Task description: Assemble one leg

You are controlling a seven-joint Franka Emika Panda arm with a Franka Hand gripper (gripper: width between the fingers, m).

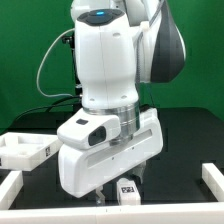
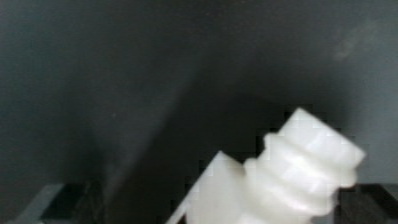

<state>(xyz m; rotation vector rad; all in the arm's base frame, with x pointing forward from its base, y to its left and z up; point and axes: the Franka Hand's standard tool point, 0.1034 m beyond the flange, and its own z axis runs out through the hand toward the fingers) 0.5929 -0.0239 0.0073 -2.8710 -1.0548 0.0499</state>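
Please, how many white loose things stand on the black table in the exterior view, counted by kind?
leg with a tag: 1
tray-like part: 1
white edge bar: 3, the third on the exterior view's right
Total: 5

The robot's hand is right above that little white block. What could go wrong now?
The leg looks slanted and off-centre under the open gripper, so the gripper might pinch only a corner and let the leg twist or slip. On the way down, the gripper could also bump the leg and shove it across the table. The arm hides much of the leg from the exterior view, so a bad grip might be hard to spot.
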